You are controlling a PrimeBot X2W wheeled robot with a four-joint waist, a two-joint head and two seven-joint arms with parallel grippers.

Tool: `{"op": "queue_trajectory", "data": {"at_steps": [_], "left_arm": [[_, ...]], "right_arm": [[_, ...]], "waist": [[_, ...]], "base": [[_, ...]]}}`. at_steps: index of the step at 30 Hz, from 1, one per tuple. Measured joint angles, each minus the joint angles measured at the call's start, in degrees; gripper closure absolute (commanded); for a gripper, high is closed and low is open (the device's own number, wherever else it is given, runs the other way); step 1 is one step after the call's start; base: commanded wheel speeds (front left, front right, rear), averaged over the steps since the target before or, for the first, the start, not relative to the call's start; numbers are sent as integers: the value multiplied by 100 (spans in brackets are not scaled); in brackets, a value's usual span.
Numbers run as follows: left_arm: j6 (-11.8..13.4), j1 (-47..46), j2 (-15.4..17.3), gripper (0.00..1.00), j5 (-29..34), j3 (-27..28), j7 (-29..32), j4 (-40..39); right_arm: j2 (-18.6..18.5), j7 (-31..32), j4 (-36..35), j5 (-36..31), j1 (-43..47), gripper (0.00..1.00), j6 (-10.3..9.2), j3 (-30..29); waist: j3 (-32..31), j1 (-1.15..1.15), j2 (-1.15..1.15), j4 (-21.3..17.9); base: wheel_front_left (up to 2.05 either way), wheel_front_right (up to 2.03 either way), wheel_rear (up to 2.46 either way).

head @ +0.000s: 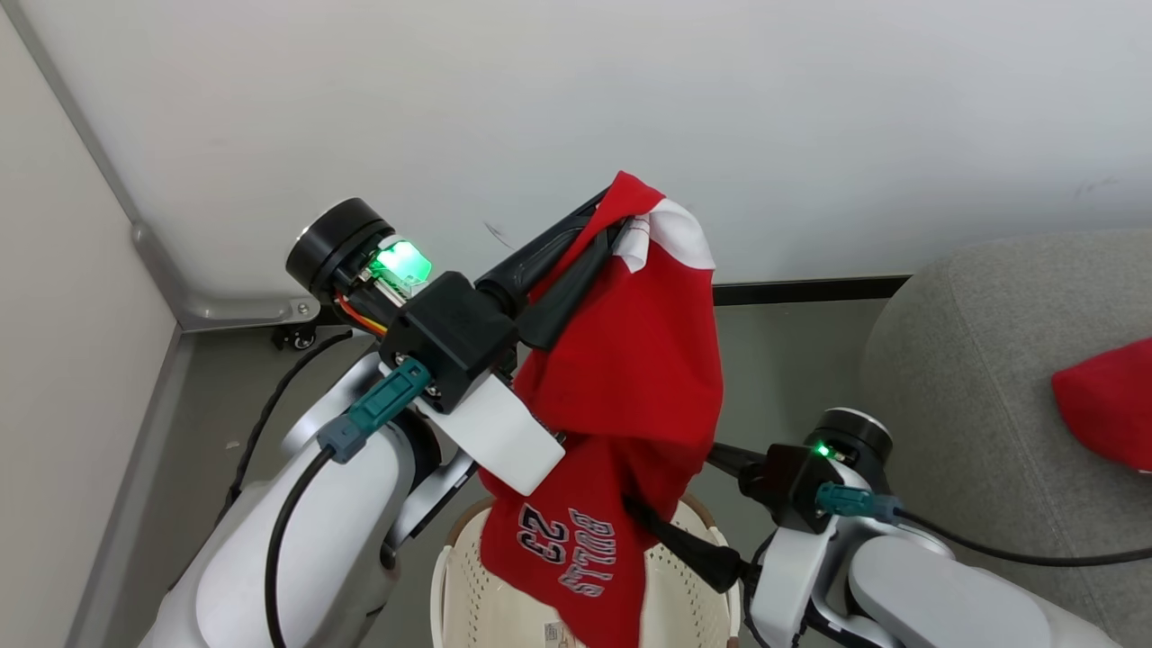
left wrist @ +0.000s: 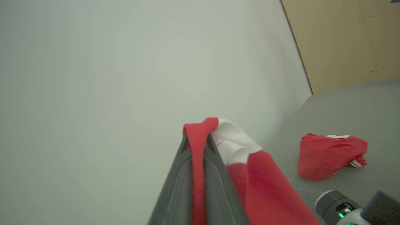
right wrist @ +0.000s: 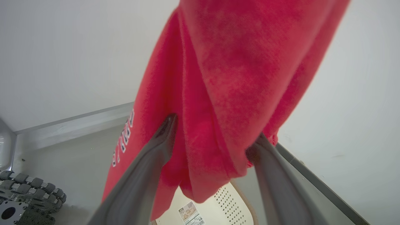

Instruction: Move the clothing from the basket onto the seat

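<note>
My left gripper (head: 614, 223) is raised high and shut on the top edge of a red garment (head: 630, 378) with white trim, seen pinched between its fingers (left wrist: 197, 140). The garment hangs down in a long fold, dark lettering at its lower end, over the cream basket (head: 688, 594). My right gripper (head: 670, 486) stands open lower down, its two fingers either side of the hanging cloth (right wrist: 218, 78) without closing on it. The basket's perforated wall (right wrist: 229, 203) shows below. A second red garment (head: 1107, 409) lies crumpled on the grey seat (head: 972, 360) at the right, also seen from the left wrist (left wrist: 328, 156).
A white wall runs behind, with a dark baseboard (head: 810, 290) and a metal corner trim (head: 162, 270) at the left. Grey floor surrounds the basket. A pale wooden panel (left wrist: 343, 40) stands behind the seat (left wrist: 350, 103). A roller wheel (right wrist: 28, 190) sits low at the left.
</note>
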Motion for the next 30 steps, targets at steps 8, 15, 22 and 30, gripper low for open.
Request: {"op": "queue_trajectory", "data": {"at_steps": [8, 15, 22, 30], "left_arm": [[0, 0, 8, 100, -88, 8, 81, -15], [19, 19, 134, 100, -143, 197, 125, 186], [124, 240, 237, 100, -313, 413, 122, 506], [221, 596, 304, 100, -452, 584, -48, 768]], "right_arm": [[64, -319, 182, -127, -369, 100, 0, 192], [49, -390, 325, -16, -376, 100, 0, 264], [-91, -491, 375, 298, -288, 100, 0, 69], [-248, -538, 244, 769, -121, 100, 0, -427]], "waist": [[45, 0, 0, 20], [78, 0, 0, -17], [107, 0, 0, -136], [138, 0, 0, -331]], "base": [[0, 0, 0], [0, 0, 0], [0, 0, 0], [0, 0, 0]]}}
